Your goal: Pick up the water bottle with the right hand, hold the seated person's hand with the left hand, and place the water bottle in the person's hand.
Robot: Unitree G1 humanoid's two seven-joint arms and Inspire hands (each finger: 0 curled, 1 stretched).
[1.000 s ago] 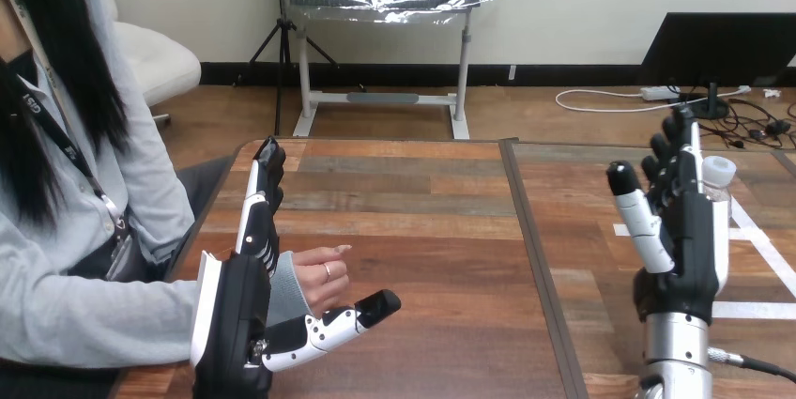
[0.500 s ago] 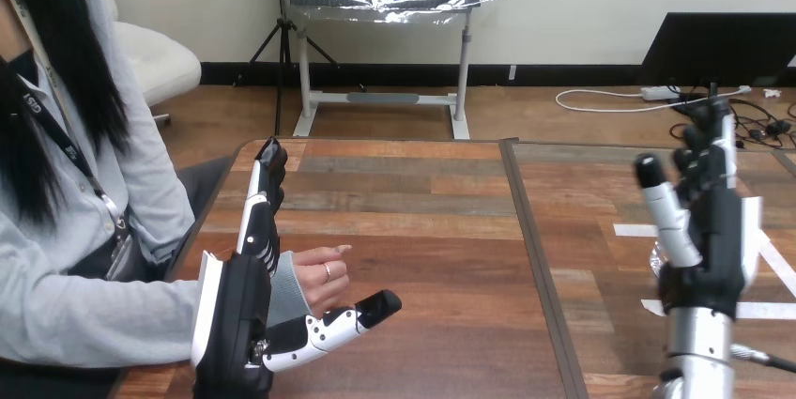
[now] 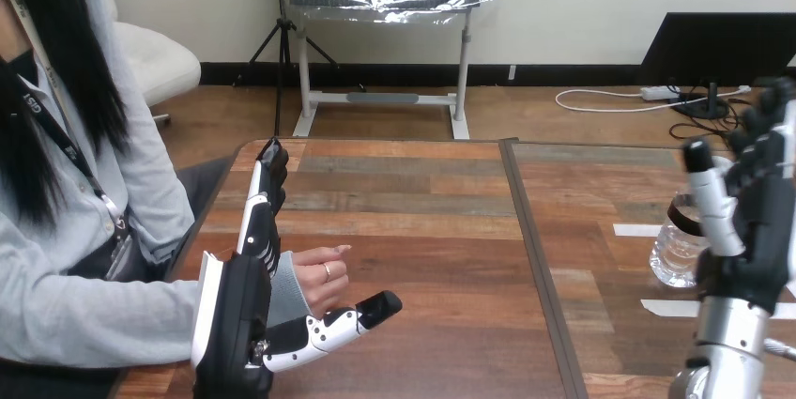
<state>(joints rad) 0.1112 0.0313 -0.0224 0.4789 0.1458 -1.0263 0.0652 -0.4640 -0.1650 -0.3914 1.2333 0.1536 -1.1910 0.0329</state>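
Near left, the open left robot hand (image 3: 235, 316) stands beside the person's hand (image 3: 320, 279); at right, the open right robot hand (image 3: 753, 235) stands just beside the water bottle (image 3: 672, 256).

On table (image 3: 422, 258): water bottle (image 3: 672, 256) right, person's hand (image 3: 321, 279) left

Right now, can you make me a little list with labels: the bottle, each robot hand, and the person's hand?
Right hand: open, fingers upright.
Water bottle: upright on the table, behind the right hand's thumb, not gripped.
Left hand: open, fingers straight, beside the person's hand.
Person's hand: empty, between the left hand's fingers and thumb.
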